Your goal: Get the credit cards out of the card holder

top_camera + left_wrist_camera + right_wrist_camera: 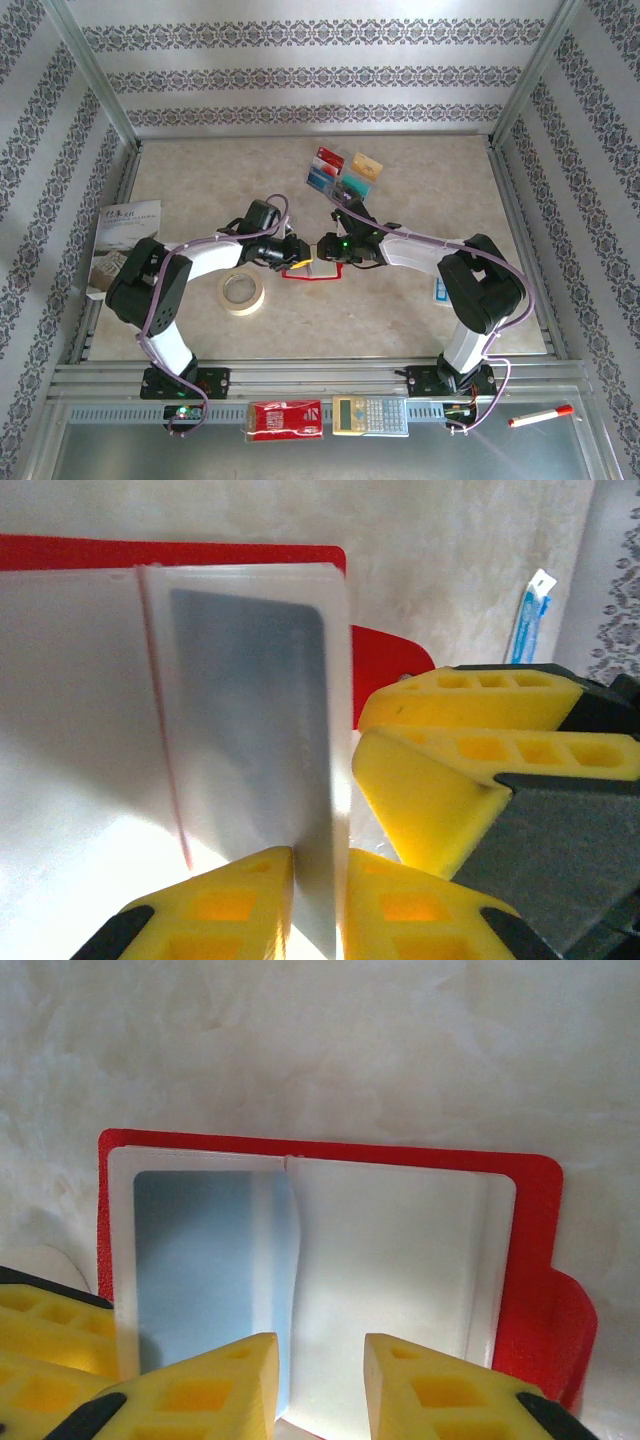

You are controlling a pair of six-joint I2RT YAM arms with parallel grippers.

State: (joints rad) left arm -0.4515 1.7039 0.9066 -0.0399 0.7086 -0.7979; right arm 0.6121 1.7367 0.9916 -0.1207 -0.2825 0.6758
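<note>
The red card holder (306, 268) lies open on the table between both grippers, its pale clear pockets (390, 1250) facing up. My left gripper (318, 880) is part open around the edge of one raised pocket leaf (250, 730). My right gripper (320, 1380) hovers open over the holder's middle. Its yellow fingers (450, 780) also show in the left wrist view. The left pocket (190, 1250) looks bluish; I cannot tell whether a card is inside. At the back lie the credit cards: red-with-white (329, 157), yellow-orange (366, 165), blue (320, 178), teal-and-black (352, 188).
A tape roll (242, 292) lies left of the holder and a white booklet (125, 235) at the far left. A blue-and-white pack (441, 290) sits by the right arm. On the front rail lie a red packet (285, 420), a calculator (370, 415) and a red marker (540, 416).
</note>
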